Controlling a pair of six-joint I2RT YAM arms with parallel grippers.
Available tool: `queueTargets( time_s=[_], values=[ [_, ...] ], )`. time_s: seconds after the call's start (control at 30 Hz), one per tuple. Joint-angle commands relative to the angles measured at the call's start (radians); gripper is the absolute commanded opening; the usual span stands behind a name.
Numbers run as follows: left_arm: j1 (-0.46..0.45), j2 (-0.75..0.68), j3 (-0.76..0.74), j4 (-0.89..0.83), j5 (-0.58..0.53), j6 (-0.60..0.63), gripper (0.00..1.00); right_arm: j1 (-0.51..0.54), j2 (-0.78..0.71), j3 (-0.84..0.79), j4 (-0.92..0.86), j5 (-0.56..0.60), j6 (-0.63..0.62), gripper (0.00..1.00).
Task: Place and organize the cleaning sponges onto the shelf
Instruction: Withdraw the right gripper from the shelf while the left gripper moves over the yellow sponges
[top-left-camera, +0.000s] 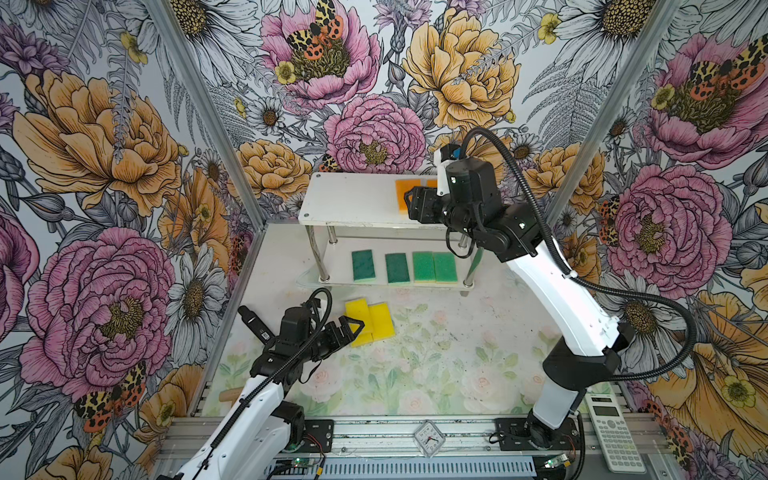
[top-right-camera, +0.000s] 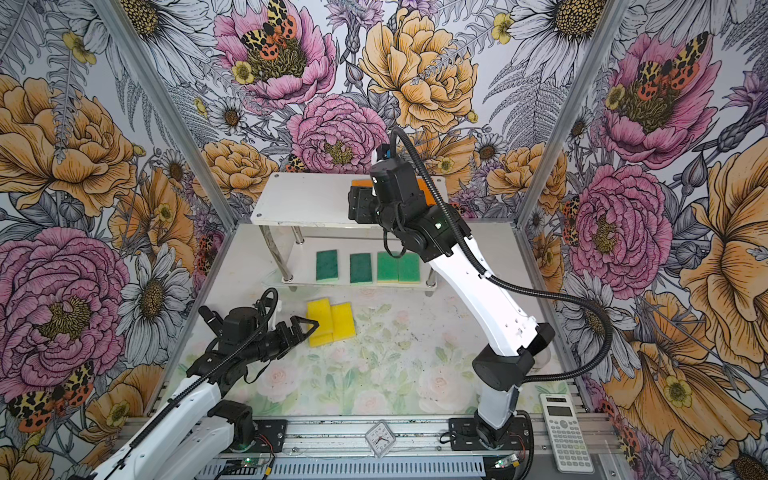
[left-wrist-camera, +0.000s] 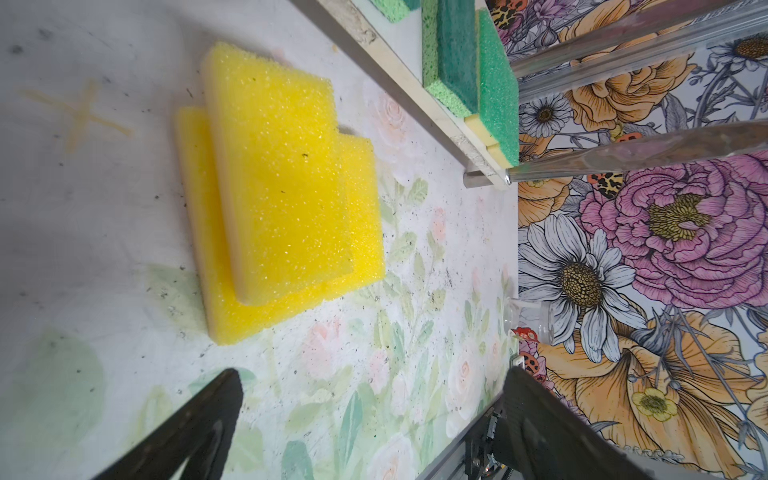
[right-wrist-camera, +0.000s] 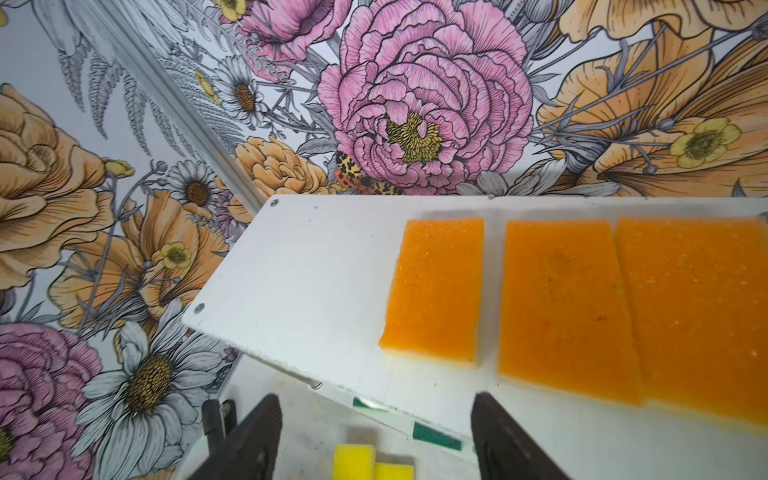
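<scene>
Orange cleaning sponges (right-wrist-camera: 565, 303), three of them, lie flat in a row on the top board of the shelf (top-left-camera: 353, 199), toward its right end in both top views. Two touch along their long sides; the third, next to the bare stretch of board, sits a little apart.

The right end effector (right-wrist-camera: 374, 399) hovers at the front edge of that board, just before the lone orange sponge. Its jaws are spread and hold nothing.

Four green sponges (top-left-camera: 397, 268) lie in a line on the lower board. The two darker ones are apart from each other, and the two lighter ones touch side by side.

On the floral worktop (top-left-camera: 436, 353) in front of the shelf, three yellow sponges (left-wrist-camera: 282, 187) make a loose pile, one lying across the two beneath.

The left end effector (left-wrist-camera: 374, 382) is just beside this pile, low over the worktop. Its jaws are wide apart and empty, clear of the sponges.
</scene>
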Motion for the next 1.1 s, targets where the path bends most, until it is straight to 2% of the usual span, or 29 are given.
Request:
queueTargets(
  time_s=[0.0,0.1,0.27,0.53,0.7,0.87,1.07],
  values=[
    [-0.013,0.012,0.041,-0.047,-0.082,0.038,0.99,0.027,-0.088,-0.131,-0.005,-0.058,-0.06,0.74],
    [-0.045,0.025,0.058,-0.065,-0.136,0.045,0.99,0.081,-0.174,-0.305,-0.004,-0.032,-0.093,0.76],
    [-0.126,0.061,0.082,-0.067,-0.238,0.027,0.99,0.096,-0.292,-0.604,0.017,-0.007,-0.061,0.76],
    [-0.265,0.173,0.143,-0.072,-0.42,-0.015,0.99,0.099,-0.449,-1.075,0.249,-0.095,0.006,0.76],
    [-0.346,0.225,0.186,-0.109,-0.561,-0.049,0.99,0.097,-0.517,-1.243,0.342,-0.12,0.009,0.77],
    [-0.416,0.285,0.223,-0.144,-0.712,-0.088,0.99,0.094,-0.534,-1.344,0.398,-0.136,0.009,0.77],
    [-0.439,0.382,0.276,-0.141,-0.761,-0.09,0.99,0.087,-0.548,-1.398,0.443,-0.149,-0.009,0.77]
  ],
)
